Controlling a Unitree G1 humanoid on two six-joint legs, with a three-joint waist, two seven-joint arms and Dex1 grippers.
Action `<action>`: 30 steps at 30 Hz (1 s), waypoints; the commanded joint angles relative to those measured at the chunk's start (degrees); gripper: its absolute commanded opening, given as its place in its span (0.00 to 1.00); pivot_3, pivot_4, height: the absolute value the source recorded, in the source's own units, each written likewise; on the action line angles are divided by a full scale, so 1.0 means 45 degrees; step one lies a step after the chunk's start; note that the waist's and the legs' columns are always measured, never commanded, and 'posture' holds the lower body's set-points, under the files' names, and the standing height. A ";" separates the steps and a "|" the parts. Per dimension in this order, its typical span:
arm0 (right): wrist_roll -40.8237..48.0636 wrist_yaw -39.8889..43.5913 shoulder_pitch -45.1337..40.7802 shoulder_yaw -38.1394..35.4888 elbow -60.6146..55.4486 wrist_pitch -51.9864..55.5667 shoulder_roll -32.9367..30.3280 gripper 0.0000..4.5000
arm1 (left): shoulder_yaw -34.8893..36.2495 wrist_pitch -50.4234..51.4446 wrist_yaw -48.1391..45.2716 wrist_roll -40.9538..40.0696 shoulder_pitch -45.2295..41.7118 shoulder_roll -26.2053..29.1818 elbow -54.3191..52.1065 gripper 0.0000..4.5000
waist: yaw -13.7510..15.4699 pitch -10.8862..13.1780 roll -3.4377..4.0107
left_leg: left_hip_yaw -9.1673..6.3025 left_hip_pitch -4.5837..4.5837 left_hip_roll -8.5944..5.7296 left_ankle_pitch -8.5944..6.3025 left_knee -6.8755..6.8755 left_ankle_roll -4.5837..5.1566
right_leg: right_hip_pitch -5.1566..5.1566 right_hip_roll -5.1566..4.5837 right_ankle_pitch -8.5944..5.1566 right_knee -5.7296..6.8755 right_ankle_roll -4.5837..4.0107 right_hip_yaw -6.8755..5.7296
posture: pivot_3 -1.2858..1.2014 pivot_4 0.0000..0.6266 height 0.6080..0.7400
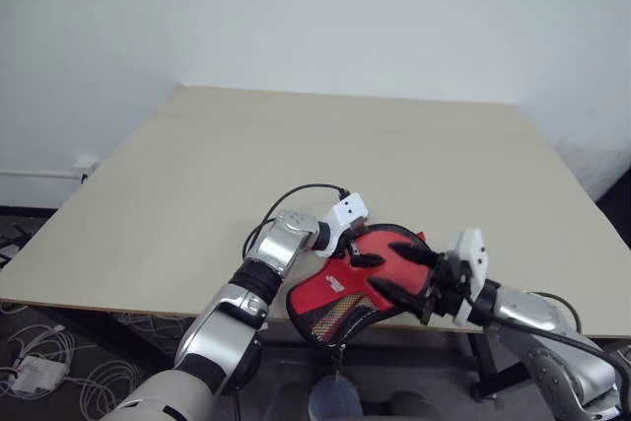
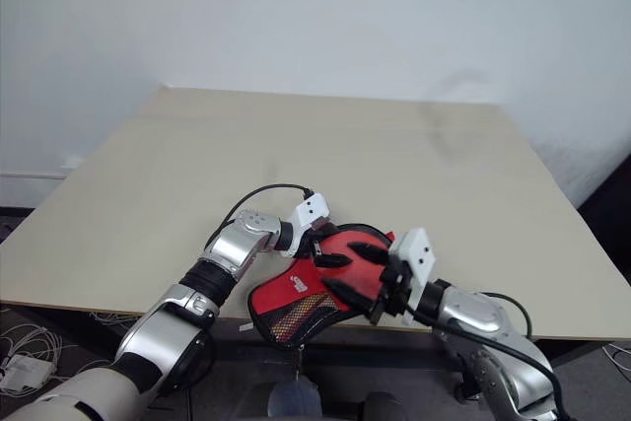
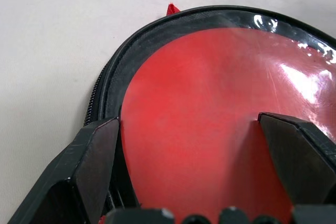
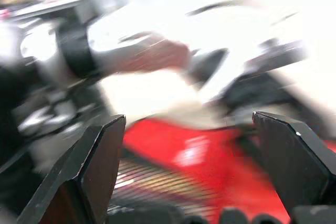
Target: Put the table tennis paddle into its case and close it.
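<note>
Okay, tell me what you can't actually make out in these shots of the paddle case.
- Zip of the case: in the head views the left gripper and right gripper cover the rim, so open or closed is unclear.
- Paddle handle: hidden inside the case.
- Right wrist view: motion blur smears everything beyond the fingers.
- Left wrist view: picture edges cut off the case's far side.

Hidden, cut-off and blurred parts around the case at the near table edge

Right wrist view is motion-blurred: the left arm [image 4: 105, 51] is a grey-white smear, and the case [image 4: 210, 166] is just a red patch w/ a striped area, no edges readable. Left wrist view cuts the case off at the frame edges, so only part of its zip rim [image 3: 107, 85] and clear red face shows. Paddle can't be told apart from the case's red panel, so whether it's inside is unclear. In the left eye view the left gripper [image 1: 367, 252] and right gripper [image 1: 406, 273] cover the case's middle; the grey charm [image 1: 333, 396] below the table [image 1: 296, 145] is dim, partly cut by the frame edge.
</note>
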 commanded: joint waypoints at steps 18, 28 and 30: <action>-0.0611 -0.0624 -0.2235 -0.0678 0.4347 0.2295 -0.0804 0.93 | 0.0667 0.0402 -0.3189 -0.1350 0.0414 0.1630 -0.1405 1.00 | -0.0010 0.0073 0.0115 | 0.0023 -0.0081 -0.0019 0.0009 -0.0037 0.0020 | -0.0075 0.0011 -0.0001 0.0009 0.0009 0.0063 | 0.52 0.00 0.91; 0.0125 -0.0088 -0.3071 -0.1016 0.5582 0.4218 -0.0841 0.49 | 0.0778 0.1334 -0.3365 -0.2082 0.0947 0.1899 -0.3373 1.00 | -0.0019 0.0113 0.0132 | 0.0023 -0.0081 -0.0017 0.0023 -0.0017 0.0038 | -0.0074 0.0016 0.0000 0.0024 0.0010 0.0069 | 0.52 0.00 0.91; 0.0019 0.0049 -0.3151 -0.0971 0.5696 0.4216 -0.0971 0.33 | 0.0912 0.1719 -0.3311 -0.2374 0.0938 0.1868 -0.3833 1.00 | -0.0018 0.0115 0.0132 | 0.0024 -0.0081 -0.0017 0.0023 -0.0016 0.0038 | -0.0072 0.0016 0.0000 0.0024 0.0010 0.0071 | 0.52 0.00 0.91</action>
